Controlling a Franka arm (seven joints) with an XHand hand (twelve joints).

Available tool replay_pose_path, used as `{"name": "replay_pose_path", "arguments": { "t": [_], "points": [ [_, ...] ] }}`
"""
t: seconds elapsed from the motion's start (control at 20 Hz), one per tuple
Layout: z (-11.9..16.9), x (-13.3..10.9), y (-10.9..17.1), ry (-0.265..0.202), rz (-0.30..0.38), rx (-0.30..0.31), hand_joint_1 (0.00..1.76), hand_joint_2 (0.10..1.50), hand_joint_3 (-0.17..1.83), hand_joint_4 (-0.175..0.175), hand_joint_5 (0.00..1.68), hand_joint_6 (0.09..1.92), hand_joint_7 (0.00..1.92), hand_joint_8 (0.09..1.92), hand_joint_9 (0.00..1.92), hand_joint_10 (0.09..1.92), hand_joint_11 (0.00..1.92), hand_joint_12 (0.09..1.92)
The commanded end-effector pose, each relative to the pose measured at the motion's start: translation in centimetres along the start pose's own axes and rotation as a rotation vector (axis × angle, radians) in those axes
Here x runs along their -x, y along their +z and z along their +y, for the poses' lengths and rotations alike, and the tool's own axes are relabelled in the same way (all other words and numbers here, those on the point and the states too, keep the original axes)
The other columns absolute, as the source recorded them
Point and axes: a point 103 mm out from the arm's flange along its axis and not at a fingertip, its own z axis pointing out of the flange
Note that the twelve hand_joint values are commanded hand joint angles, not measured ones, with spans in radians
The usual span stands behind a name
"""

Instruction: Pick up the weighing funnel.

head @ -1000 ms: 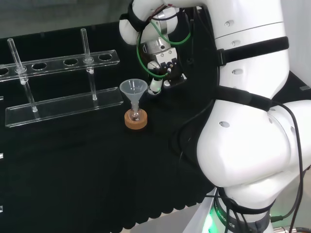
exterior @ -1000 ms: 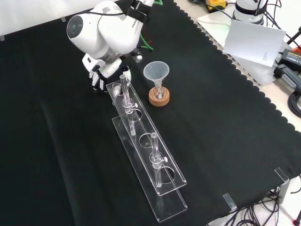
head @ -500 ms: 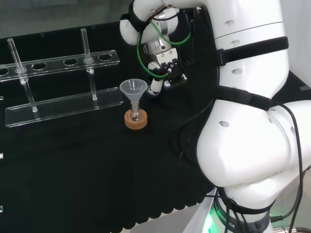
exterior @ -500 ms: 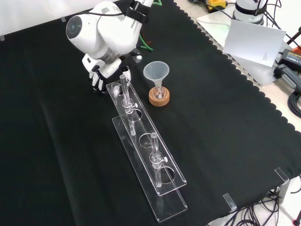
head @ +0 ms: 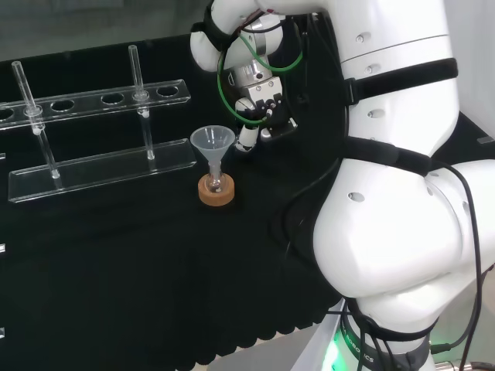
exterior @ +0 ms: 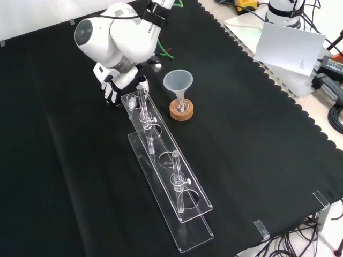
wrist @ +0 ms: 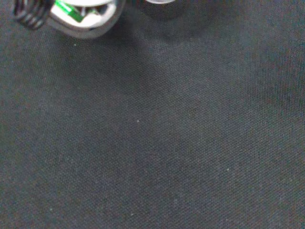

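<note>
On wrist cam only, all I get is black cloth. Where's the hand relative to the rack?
Observer: In the front view the hand is low near the cloth, just past the far end of the clear rack, under the arm's white link.
Operator: Anything beside it?
Observer: The funnel stands mouth up in a small flask on a cork ring, to the hand's right in the front view, with a gap between them.
Operator: Rack loaded?
Observer: No, its holes are empty; the two clear uprights are its own support posts, one at the end near the hand, the other nearer the front camera.
</note>
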Motion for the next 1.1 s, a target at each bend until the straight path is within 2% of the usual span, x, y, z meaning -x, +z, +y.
{"name": "replay_pose_path", "arguments": {
  "t": [0.05,0.25,0.35,0.45,0.55,0.7,0.9,1.1],
  "points": [
    [0.1,-0.1,0.2,0.001,-0.002,-0.006,0.93,0.62,0.56,0.001,0.66,0.81,0.34,0.75,0.59,0.62,0.41,1.30],
    [0.2,0.1,0.4,0.003,-0.006,-0.010,0.93,0.62,0.56,0.007,0.68,0.81,0.34,0.75,0.59,0.62,0.41,1.30],
    [0.3,-0.1,0.4,0.015,-0.027,0.001,0.93,0.62,0.57,0.030,0.78,0.79,0.34,0.75,0.60,0.62,0.41,1.30],
    [0.2,-0.3,0.3,0.019,-0.049,0.022,1.04,0.71,0.52,0.126,1.08,0.71,0.46,0.76,0.70,0.61,0.47,1.28],
    [0.0,-0.2,0.0,0.023,-0.070,0.047,1.10,0.70,0.55,0.164,1.25,0.61,0.61,0.75,0.87,0.57,0.65,1.18],
    [-0.6,0.2,-0.9,0.022,-0.080,0.099,1.14,0.67,0.57,0.175,1.37,0.44,0.78,0.71,1.08,0.43,0.89,1.01],
    [-1.5,1.1,-2.3,0.024,-0.078,0.163,1.15,0.64,0.58,0.175,1.45,0.29,0.94,0.65,1.24,0.28,1.04,0.90],
    [-2.3,2.3,-3.6,0.033,-0.063,0.177,1.16,0.60,0.63,0.175,1.53,0.15,1.03,0.62,1.39,0.15,1.22,0.79]
  ]
}}
